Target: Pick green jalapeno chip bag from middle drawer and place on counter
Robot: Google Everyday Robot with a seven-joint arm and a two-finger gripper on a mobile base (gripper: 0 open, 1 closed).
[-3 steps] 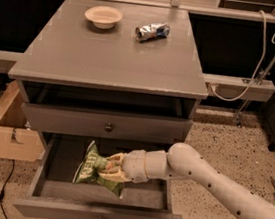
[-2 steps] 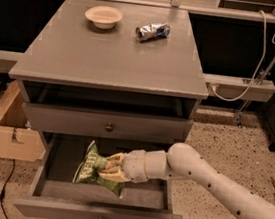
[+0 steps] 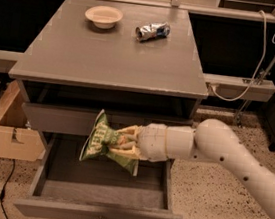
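The green jalapeno chip bag [image 3: 101, 141] is held in my gripper [image 3: 122, 145], lifted above the open middle drawer [image 3: 102, 187], in front of the drawer front above it. The gripper's pale fingers [image 3: 126, 131] are shut on the bag's right side. My white arm [image 3: 222, 153] reaches in from the right. The drawer's dark floor below the bag is bare. The grey counter [image 3: 109, 52] lies above and behind, with a worn pale front edge.
On the counter stand a cream bowl [image 3: 104, 16] and a crumpled silver-and-blue drink can [image 3: 152, 31] at the back. A cardboard box [image 3: 13, 133] sits on the floor to the left of the cabinet. Cables hang at the right rear.
My gripper has lifted the chip bag up out of the drawer; it was low inside the drawer and now hangs above it, level with the drawer front above.
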